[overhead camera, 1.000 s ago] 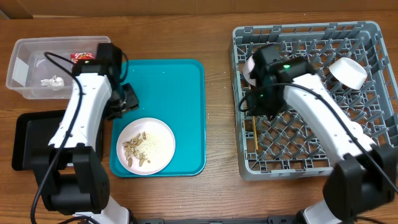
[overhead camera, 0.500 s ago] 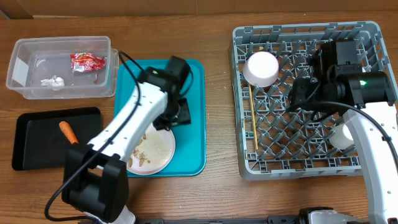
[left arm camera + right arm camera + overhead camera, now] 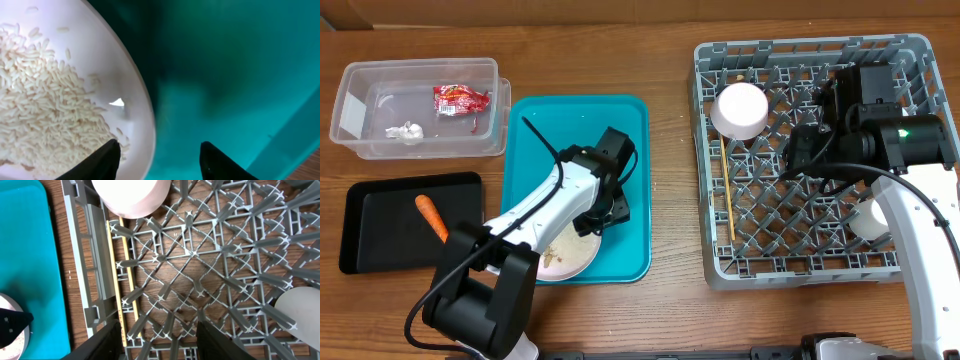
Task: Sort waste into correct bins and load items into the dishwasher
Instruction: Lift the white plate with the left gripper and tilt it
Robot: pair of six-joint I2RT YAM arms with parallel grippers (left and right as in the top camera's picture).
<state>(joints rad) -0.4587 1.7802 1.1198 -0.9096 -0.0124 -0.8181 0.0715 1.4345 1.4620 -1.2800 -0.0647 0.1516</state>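
As I look down from overhead, the round white plate (image 3: pixel 572 258) sits on the teal plastic tray (image 3: pixel 620 130), and the grey lattice rack (image 3: pixel 800 46) holds a smooth bowl (image 3: pixel 740 108). Left wrist: my left fingers (image 3: pixel 107 161) stand wide, astride the glossy plate rim, rice (image 3: pixel 45 110) heaped to one side. Right wrist: my right fingers (image 3: pixel 109 341) gape, empty, above the pegs, with a thin wooden chopstick (image 3: pixel 116 280) just beside one tip.
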